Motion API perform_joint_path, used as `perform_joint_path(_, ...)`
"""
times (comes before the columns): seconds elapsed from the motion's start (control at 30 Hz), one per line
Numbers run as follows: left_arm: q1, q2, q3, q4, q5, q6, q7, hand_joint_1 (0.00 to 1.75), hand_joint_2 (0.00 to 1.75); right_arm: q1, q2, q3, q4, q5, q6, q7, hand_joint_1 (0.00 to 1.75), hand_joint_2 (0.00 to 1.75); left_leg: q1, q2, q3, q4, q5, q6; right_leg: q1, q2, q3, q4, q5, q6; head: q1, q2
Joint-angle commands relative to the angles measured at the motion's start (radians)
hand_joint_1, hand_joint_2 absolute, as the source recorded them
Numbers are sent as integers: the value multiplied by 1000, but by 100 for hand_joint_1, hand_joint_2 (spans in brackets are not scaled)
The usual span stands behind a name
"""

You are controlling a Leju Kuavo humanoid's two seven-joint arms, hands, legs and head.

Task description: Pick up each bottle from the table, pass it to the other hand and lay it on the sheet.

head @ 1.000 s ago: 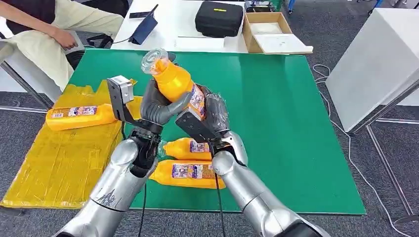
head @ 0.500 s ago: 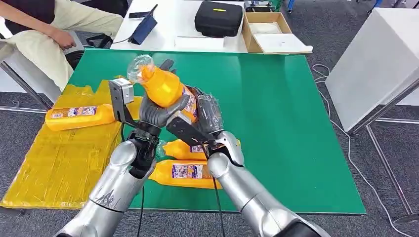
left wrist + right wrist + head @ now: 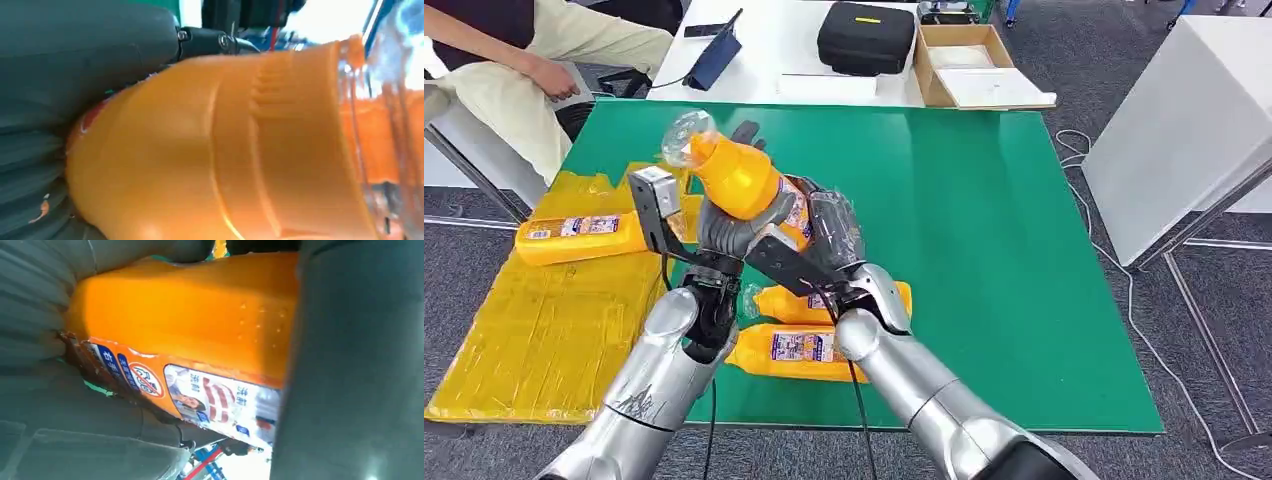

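Note:
An orange bottle (image 3: 736, 176) with a clear cap is held in the air over the green table (image 3: 1004, 240), cap tilted to the far left. My left hand (image 3: 727, 226) grips its upper body, and my right hand (image 3: 831, 234) wraps its labelled lower part. Up close, the left wrist view has the bottle (image 3: 225, 150) against my left hand (image 3: 75, 65); the right wrist view has its label (image 3: 210, 340) between my right hand's (image 3: 350, 370) thumb and fingers. Two more bottles (image 3: 806, 349) (image 3: 796, 300) lie on the table below. Another bottle (image 3: 584, 237) lies on the yellow sheet (image 3: 534, 330).
A person (image 3: 534, 55) sits at the far left beside the sheet. Behind the green table a white table carries a tablet (image 3: 717, 55), a black case (image 3: 867, 37) and a cardboard box (image 3: 972, 65). A white table (image 3: 1184, 120) stands at the right.
My right hand has carried the raised bottle to the left, toward the sheet, and its cap has tipped further left. The bottles on the table and sheet have not moved.

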Motion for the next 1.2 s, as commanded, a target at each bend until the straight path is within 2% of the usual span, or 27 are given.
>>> perform_joint_path(0.03,4,-47,57,-129,36,124,-93,175,175,-10,17,196,72,-20,5,-14,175,175,2,0,4,0,-3,-4,2,-1,5,0,-2,-3,0,0)
perform_joint_path(0.07,8,-48,58,-142,32,133,-99,175,175,-9,17,192,74,-19,3,-13,175,175,2,-1,7,0,-4,-5,2,-2,8,0,-4,-4,0,0)
perform_joint_path(0.13,12,-51,59,-154,28,148,-111,175,175,-7,17,184,79,-13,2,-16,175,175,2,-1,3,0,-1,-3,2,-2,3,-1,-1,-2,0,0)
perform_joint_path(0.17,11,-53,59,-157,30,153,-115,175,175,-8,17,181,80,-10,4,-17,175,175,2,-2,7,0,-3,-5,2,-3,7,0,-4,-4,0,0)
perform_joint_path(0.43,-1,-54,56,-159,31,162,-115,175,175,-16,17,177,76,-8,13,-12,175,175,1,-2,2,0,-1,-3,1,-3,2,-1,-1,-2,0,0)
perform_joint_path(0.47,-1,-54,56,-159,31,162,-115,175,175,-16,17,177,76,-8,13,-12,175,175,2,-4,9,0,-3,-6,2,-6,10,-1,-4,-5,0,0)
perform_joint_path(0.5,-1,-54,56,-159,31,162,-115,175,175,-16,17,177,76,-8,13,-12,175,175,2,-3,4,0,-2,-4,2,-4,5,-1,-2,-3,0,0)
perform_joint_path(0.53,-1,-54,56,-159,31,162,-115,175,175,-16,17,177,76,-8,13,-12,175,175,2,-4,8,0,-3,-5,2,-5,8,-1,-4,-4,0,0)
perform_joint_path(0.6,-1,-54,56,-159,31,162,-115,175,175,-16,17,177,76,-8,13,-12,175,175,2,-3,4,0,-2,-4,2,-4,5,-1,-2,-3,0,0)
perform_joint_path(0.63,-1,-54,56,-159,31,162,-115,175,175,-16,17,177,76,-8,13,-12,175,175,2,-4,11,0,-4,-7,2,-6,12,-1,-5,-5,0,0)
perform_joint_path(0.67,-3,-55,57,-155,34,166,-115,175,175,-16,17,174,75,-8,11,-9,173,175,2,-4,6,0,-2,-4,2,-5,7,-1,-3,-3,0,0)
perform_joint_path(0.7,-5,-55,56,-153,34,168,-115,175,175,-17,17,172,75,-7,11,-9,175,175,2,-4,9,0,-4,-6,2,-5,10,-1,-5,-4,0,0)
perform_joint_path(0.73,-6,-54,54,-152,35,171,-115,175,175,-17,17,168,76,-4,11,-9,175,175,1,-2,2,0,-1,-2,1,-3,3,-1,-1,-2,0,0)
perform_joint_path(0.8,-5,-52,54,-151,36,176,-117,175,175,-15,17,158,79,-2,9,-12,175,175,1,-2,2,0,-1,-2,1,-3,2,-1,-1,-2,0,0)
perform_joint_path(0.87,-3,-51,53,-150,35,183,-122,175,175,-12,17,150,81,6,7,-15,175,175,2,-4,9,0,-4,-6,2,-6,10,-1,-5,-5,0,0)
perform_joint_path(0.93,4,-49,58,-156,22,199,-140,175,175,-9,17,130,81,12,1,-23,175,175,2,-3,3,0,-1,-3,1,-4,4,-1,-2,-2,0,0)
perform_joint_path(0.97,7,-48,60,-158,20,202,-143,175,175,-8,16,123,80,12,-5,-25,168,175,2,-4,7,0,-2,-5,2,-5,7,-1,-3,-4,0,0)
perform_joint_path(1.0,18,-47,70,-170,2,214,-156,175,175,-3,10,87,65,15,-22,-37,54,175,1,-2,2,0,0,-2,1,-3,2,-1,-1,-2,0,0)
perform_joint_path(1.03,22,-46,74,-174,-3,217,-159,175,175,-1,6,77,58,17,-23,-40,0,175,2,-3,3,0,-1,-3,1,-4,4,-1,-2,-2,0,0)
perform_joint_path(1.07,27,-44,88,-185,-54,256,-189,175,175,7,-7,44,24,25,-36,-46,0,175,2,-4,11,-1,-4,-7,2,-6,12,-1,-5,-5,0,0)
perform_joint_path(1.13,29,-36,106,-204,-100,293,-212,175,175,15,-32,14,-32,31,-42,-51,0,175,2,-2,3,0,-1,-3,1,-3,3,-1,-1,-2,0,0)
perform_joint_path(1.2,39,-23,138,-243,-293,457,-305,175,175,44,-88,-15,-173,86,-68,-28,0,175,2,-3,4,0,-2,-4,1,-4,4,-1,-2,-3,0,0)
